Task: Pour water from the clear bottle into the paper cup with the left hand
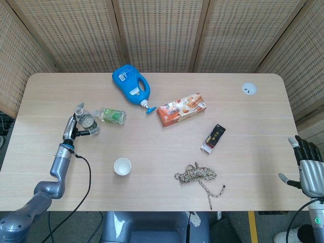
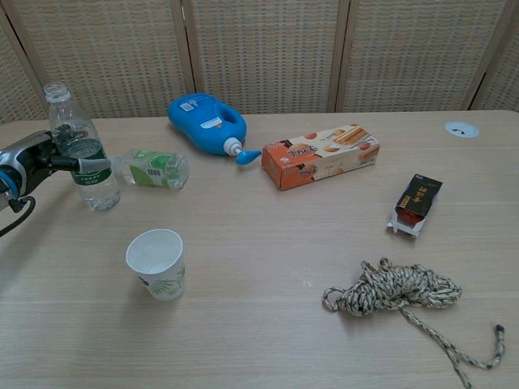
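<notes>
The clear bottle [image 2: 81, 154] with a green label stands upright and uncapped at the table's left side, also seen from above [image 1: 87, 122]. My left hand [image 2: 34, 158] is against it from the left, thumb across the label and fingers curled behind it, gripping it. In the head view my left hand [image 1: 71, 130] shows just left of the bottle. The white paper cup [image 2: 156, 263] [image 1: 122, 166] stands upright nearer the front edge, right of the bottle. My right hand [image 1: 307, 164] hangs off the table's right edge, fingers spread, holding nothing.
A small green bottle [image 2: 154, 168] lies right beside the clear bottle. Behind it lies a blue jug [image 2: 203, 121], then a biscuit box [image 2: 320, 156]. A dark packet [image 2: 416, 203] and a rope coil [image 2: 397, 290] lie to the right.
</notes>
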Controlling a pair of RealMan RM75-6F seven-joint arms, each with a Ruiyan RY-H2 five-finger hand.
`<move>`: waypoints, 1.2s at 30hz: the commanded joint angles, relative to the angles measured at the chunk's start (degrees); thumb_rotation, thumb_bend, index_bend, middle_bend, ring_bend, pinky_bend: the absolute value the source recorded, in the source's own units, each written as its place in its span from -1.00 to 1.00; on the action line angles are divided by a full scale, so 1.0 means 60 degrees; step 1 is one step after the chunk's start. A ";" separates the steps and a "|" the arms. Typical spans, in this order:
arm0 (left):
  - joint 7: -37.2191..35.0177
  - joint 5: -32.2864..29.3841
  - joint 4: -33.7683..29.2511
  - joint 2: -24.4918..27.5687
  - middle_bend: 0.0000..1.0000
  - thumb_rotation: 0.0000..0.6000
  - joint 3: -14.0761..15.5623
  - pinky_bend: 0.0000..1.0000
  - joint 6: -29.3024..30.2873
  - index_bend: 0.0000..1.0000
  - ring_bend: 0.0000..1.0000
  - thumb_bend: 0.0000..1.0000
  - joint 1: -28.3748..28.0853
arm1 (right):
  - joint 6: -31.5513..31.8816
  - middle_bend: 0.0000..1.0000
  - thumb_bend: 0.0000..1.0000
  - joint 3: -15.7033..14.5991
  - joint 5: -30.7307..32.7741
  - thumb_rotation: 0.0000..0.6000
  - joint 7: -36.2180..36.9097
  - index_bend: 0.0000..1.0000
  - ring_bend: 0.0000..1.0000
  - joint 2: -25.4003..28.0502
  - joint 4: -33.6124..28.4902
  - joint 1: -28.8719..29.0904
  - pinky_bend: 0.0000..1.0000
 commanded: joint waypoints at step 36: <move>0.3347 0.2344 -0.4036 0.3681 0.03 1.00 0.2022 -0.12 0.2455 0.23 -0.29 0.00 0.0384 | 0.0443 -1.00 -1.00 -0.0130 -0.0355 1.00 0.0297 -1.00 -1.00 0.0160 -0.0142 -0.0187 -1.00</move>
